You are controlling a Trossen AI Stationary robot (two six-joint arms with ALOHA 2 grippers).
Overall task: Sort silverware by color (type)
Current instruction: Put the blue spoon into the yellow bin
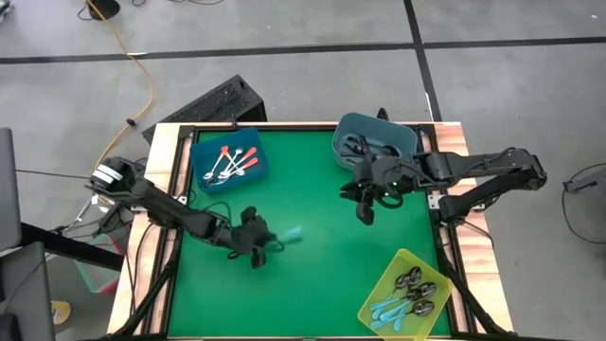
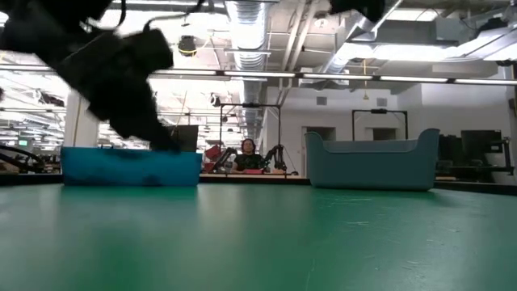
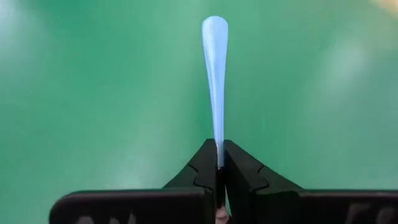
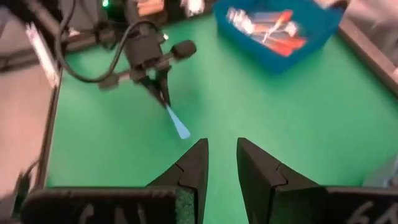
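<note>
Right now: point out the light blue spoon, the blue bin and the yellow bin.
light blue spoon (image 3: 215,74): left wrist view, middle of its handle.
blue bin (image 1: 199,152): high view, bare floor at its left end.
yellow bin (image 1: 402,262): high view, upper rim.

The table top is a matt green mat, smooth, framed in pale bare wood. The light blue spoon handle looks like smooth, slightly glossy plastic. The spoon bowls in the yellow bin gleam like polished metal. The bins look like smooth plastic.
</note>
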